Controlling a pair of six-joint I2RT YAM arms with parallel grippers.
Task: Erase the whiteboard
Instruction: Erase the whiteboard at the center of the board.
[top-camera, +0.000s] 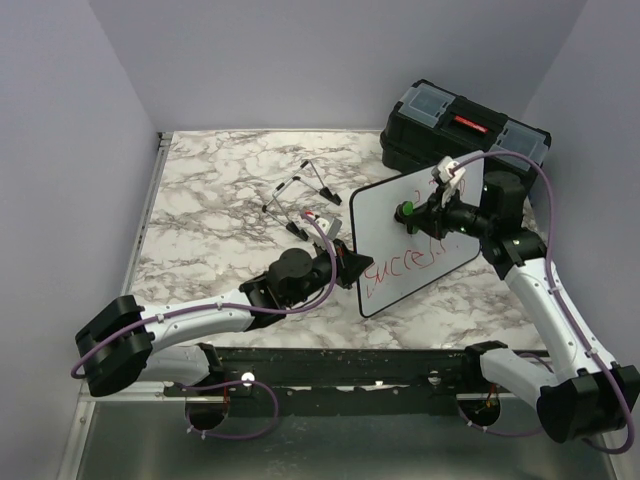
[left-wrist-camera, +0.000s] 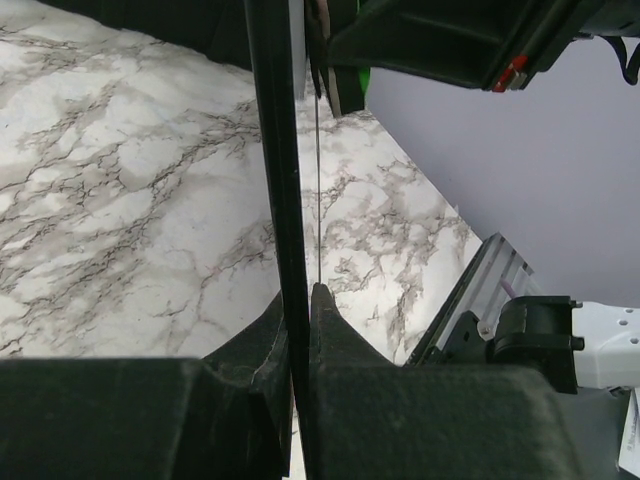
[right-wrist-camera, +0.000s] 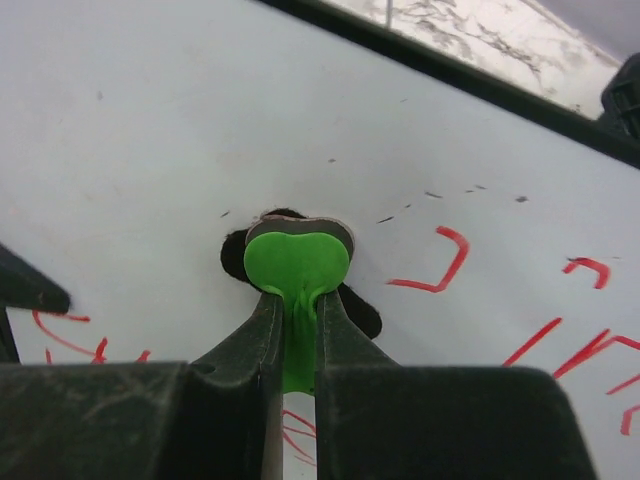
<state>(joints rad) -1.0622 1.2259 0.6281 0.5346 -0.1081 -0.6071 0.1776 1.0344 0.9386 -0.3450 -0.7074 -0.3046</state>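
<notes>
The whiteboard stands tilted over the right-centre of the marble surface, its written face turned toward the arms. Its far right corner is near the black toolbox at the far right. Whether its near corner rests on the surface cannot be told. Red handwriting crosses the near half of the board, and the far half shows scattered red strokes.

The left fingers are closed on the board's left edge. In the left wrist view the thin black rim runs edge-on between the two fingers, pinched with no gap.

The right fingers are narrow and hold a small green eraser against the board's face near its middle. In the right wrist view the fingers squeeze the eraser's green tab, and its dark pad lies flat on the white, with red strokes just to its right.

A black wire easel stand lies on the surface left of the board and farther back, apart from it.
</notes>
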